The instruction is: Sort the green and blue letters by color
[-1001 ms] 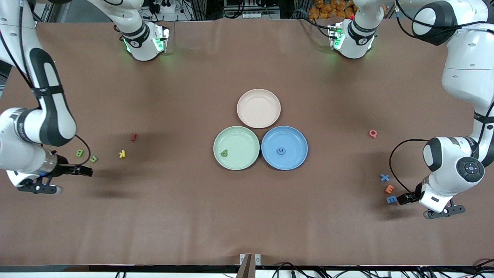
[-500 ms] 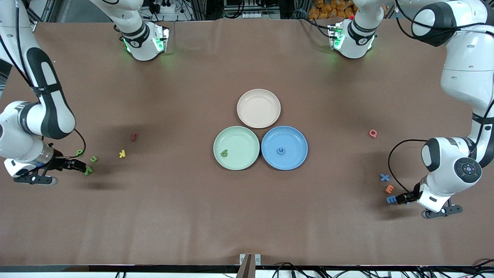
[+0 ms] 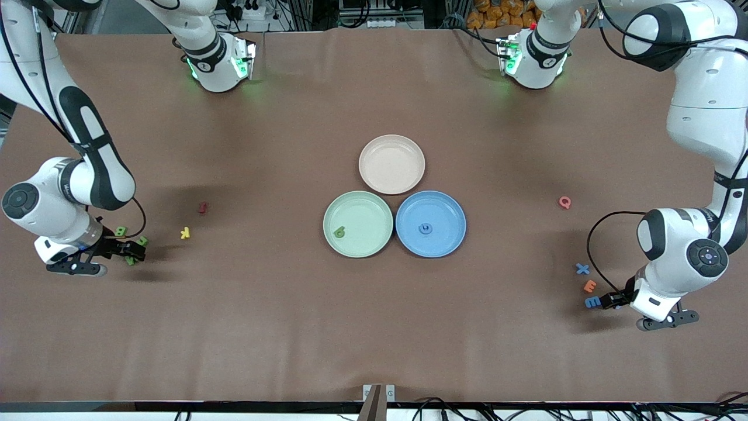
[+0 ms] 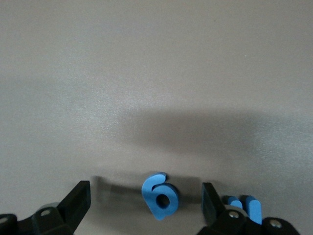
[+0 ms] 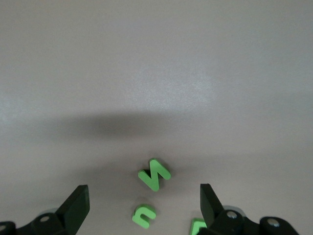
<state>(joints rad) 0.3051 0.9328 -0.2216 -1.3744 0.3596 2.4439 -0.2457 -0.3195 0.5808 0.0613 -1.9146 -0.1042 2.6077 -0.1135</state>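
My right gripper (image 3: 135,251) is open, low over three green letters at the right arm's end. They are a B (image 3: 121,231), an n (image 3: 142,240) and an N (image 3: 131,260). In the right wrist view the N (image 5: 154,175) and n (image 5: 143,214) lie between the open jaws of that gripper (image 5: 143,198). My left gripper (image 3: 612,300) is open beside a blue E (image 3: 592,302). In the left wrist view this gripper (image 4: 145,203) has a blue g (image 4: 160,196) between its jaws. A blue X (image 3: 582,269) lies nearby. A green b (image 3: 339,232) lies in the green plate (image 3: 333,204). A blue curved piece (image 3: 426,228) lies in the blue plate (image 3: 450,210).
A cream plate (image 3: 391,164) stands next to the two coloured plates, farther from the front camera. A yellow K (image 3: 185,233) and dark red I (image 3: 203,207) lie near the green letters. An orange E (image 3: 590,286) lies between the blue X and E. A pink Q (image 3: 564,202) lies apart.
My right arm has swung round and its gripper has moved over the green letters; the green N now shows. My left gripper has barely moved.
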